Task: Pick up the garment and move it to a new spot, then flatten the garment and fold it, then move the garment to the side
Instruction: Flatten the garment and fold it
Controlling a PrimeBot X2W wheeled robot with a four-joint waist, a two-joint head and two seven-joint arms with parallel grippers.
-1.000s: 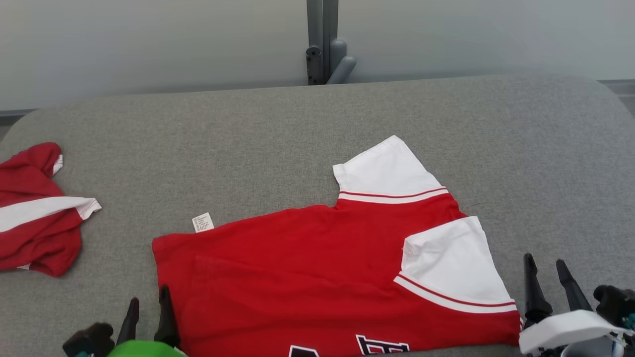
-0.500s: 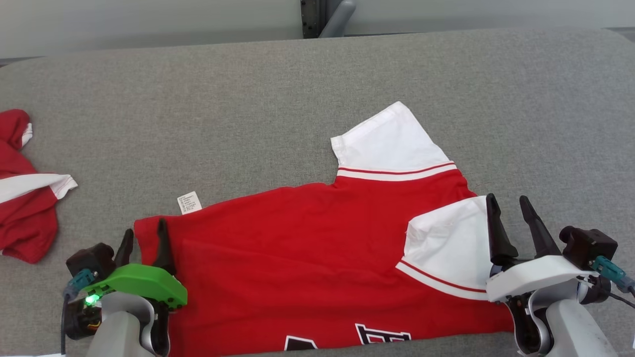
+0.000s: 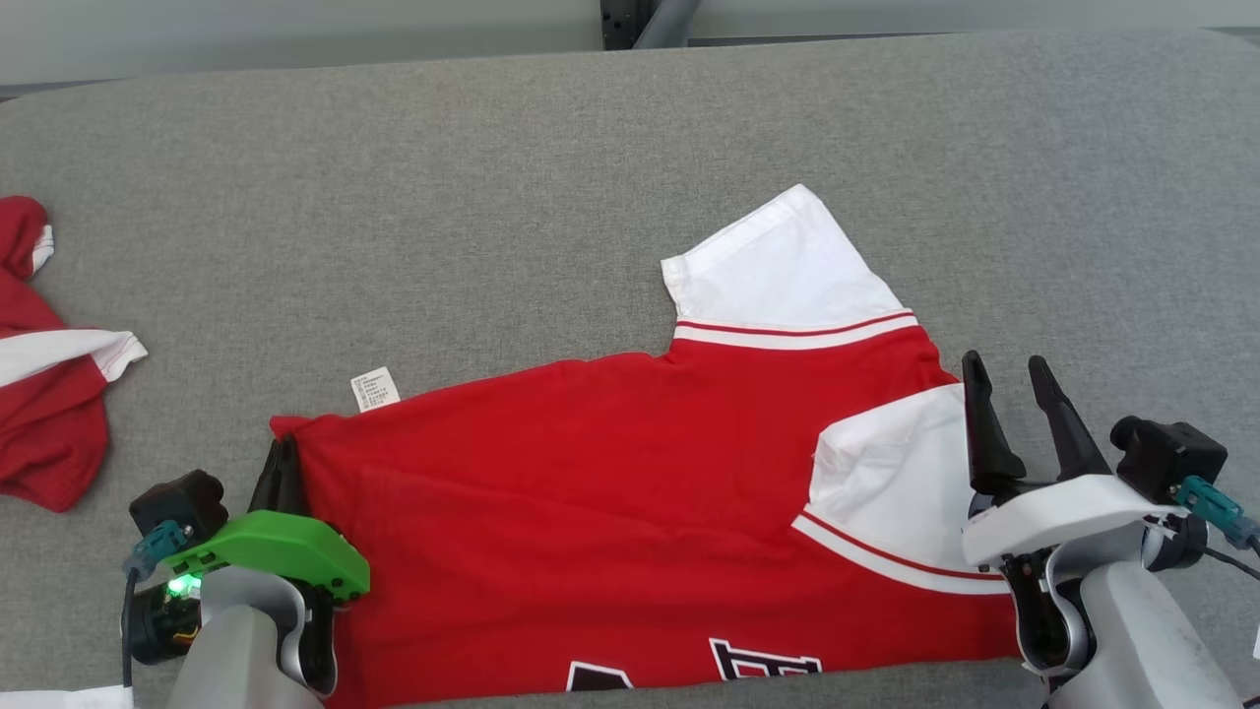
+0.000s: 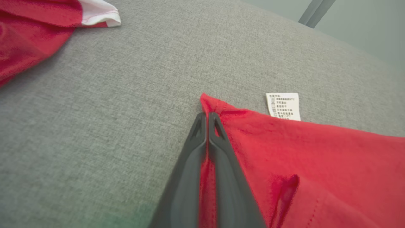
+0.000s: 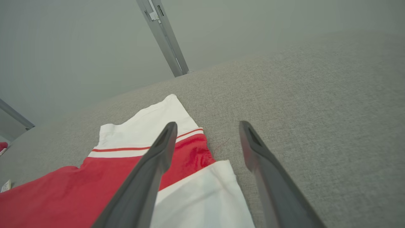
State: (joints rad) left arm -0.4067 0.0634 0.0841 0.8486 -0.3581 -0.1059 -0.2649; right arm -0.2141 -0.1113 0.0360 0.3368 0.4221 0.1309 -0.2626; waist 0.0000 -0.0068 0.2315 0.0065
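Left wrist: a green cover [image 3: 271,551] sits at the lower left of the head view, with a small green light lit below it.
Right wrist: a white cover [image 3: 1053,517] sits at the lower right.
Left gripper [image 3: 285,461]: its fingers [image 4: 221,164] are pressed together and pinch the far-left corner of the garment. In the left wrist view a strip of red cloth shows between them, and the corner peaks just past the tips.
Right gripper [image 3: 1002,360]: its fingers [image 5: 148,171] are spread wide and grip nothing. One lies over the edge of the near sleeve and the other over bare cloth surface beside it. I cannot tell whether they touch.
Garment [image 3: 610,473]: a red shirt with white sleeves, lying mostly flat on the grey surface [image 3: 394,197] between the two grippers. Its near edge lies on the surface.
Lettering [image 3: 763,662]: black and white, partly seen at the near edge of the garment.
Near sleeve [image 3: 891,483]: white with a red stripe, folded onto the red body.
Far sleeve [image 3: 778,266]: white, spread out flat, pointing away from the robot.
Care label [image 3: 375,388]: white, sticking out from the far edge, near the pinched corner.
Second garment [image 3: 44,414]: red and white, crumpled, well apart at the left edge.
Metal post [image 3: 650,15]: grey, behind the surface, against a pale wall [image 5: 79,47].
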